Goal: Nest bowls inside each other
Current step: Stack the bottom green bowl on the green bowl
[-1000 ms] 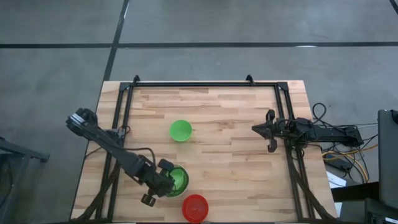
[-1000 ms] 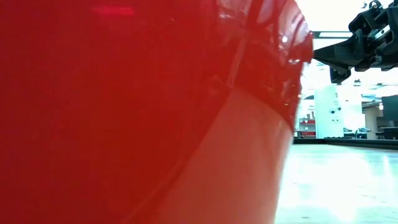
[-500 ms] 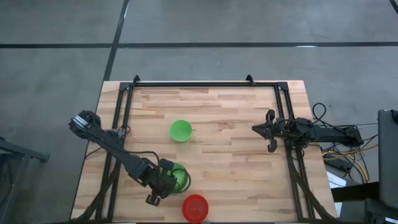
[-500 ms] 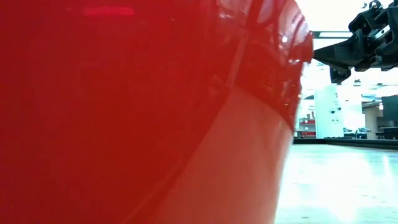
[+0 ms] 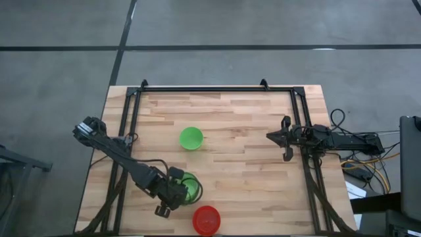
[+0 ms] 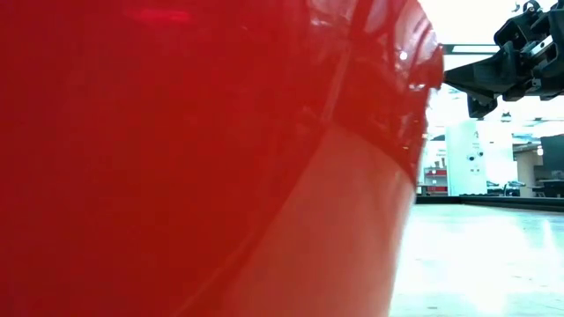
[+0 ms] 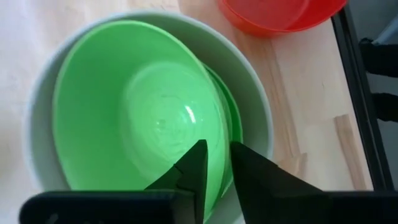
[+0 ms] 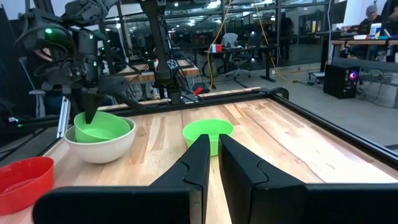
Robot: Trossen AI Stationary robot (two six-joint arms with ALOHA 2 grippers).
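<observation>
- Left wrist view: I saw left gripper [image 7: 214,165] straddling the top green bowl's [image 7: 137,106] rim, fingers slightly parted; bowl tilted inside white bowl [image 7: 249,81].
- Right gripper [image 5: 284,138] idle, fingers nearly together, at right edge.
- Red bowl [image 5: 206,219] and another green bowl [image 5: 191,138] sat apart.

- Wooden table [image 5: 250,178], pale planks.
- White bowl [image 8: 99,148] sits near the front-left, green bowls nested inside.
- Lone green bowl [image 5: 191,138] mid-table.
- Red bowl [image 5: 206,219] at the front edge.
</observation>
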